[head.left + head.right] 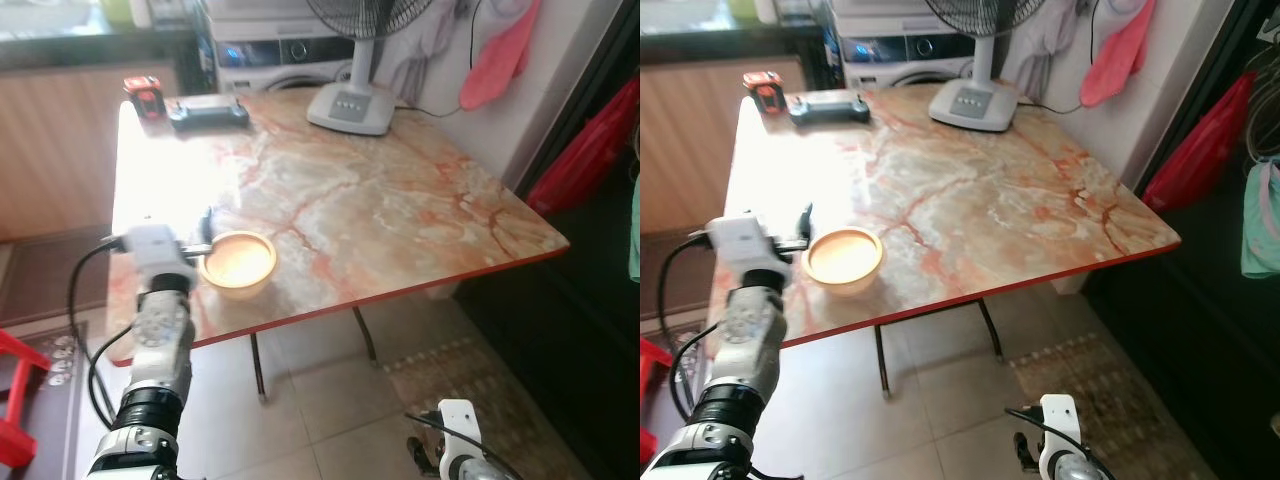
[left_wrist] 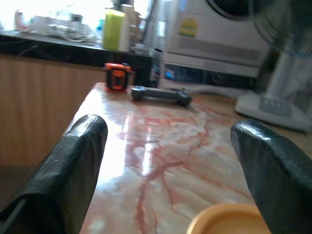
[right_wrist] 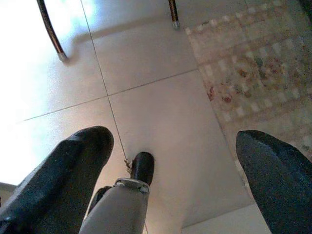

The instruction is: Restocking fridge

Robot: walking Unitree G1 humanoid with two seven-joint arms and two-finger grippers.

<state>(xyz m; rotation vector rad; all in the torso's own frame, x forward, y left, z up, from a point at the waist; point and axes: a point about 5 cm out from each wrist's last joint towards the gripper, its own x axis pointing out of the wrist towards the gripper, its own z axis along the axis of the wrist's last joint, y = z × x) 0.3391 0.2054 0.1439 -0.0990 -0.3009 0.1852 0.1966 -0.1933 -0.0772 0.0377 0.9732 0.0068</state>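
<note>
Lower left of the frame, the left hand (image 1: 205, 232), fingers apart, reaches a round orange bowl (image 1: 238, 263) upright near the tabletop (image 1: 400, 210) front edge. The right hand (image 3: 170, 161) hangs open over bare floor (image 3: 161, 97).

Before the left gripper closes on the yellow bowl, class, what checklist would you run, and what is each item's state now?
1. Left gripper open: ok, fingers spread wide.
2. Yellow bowl upright on the marble table: ok.
3. Bowl between the fingers: not ok, only its rim lies ahead of them.
4. Bowl empty: ok.
5. Right gripper out of the way: ok, hanging open over the floor.
</note>
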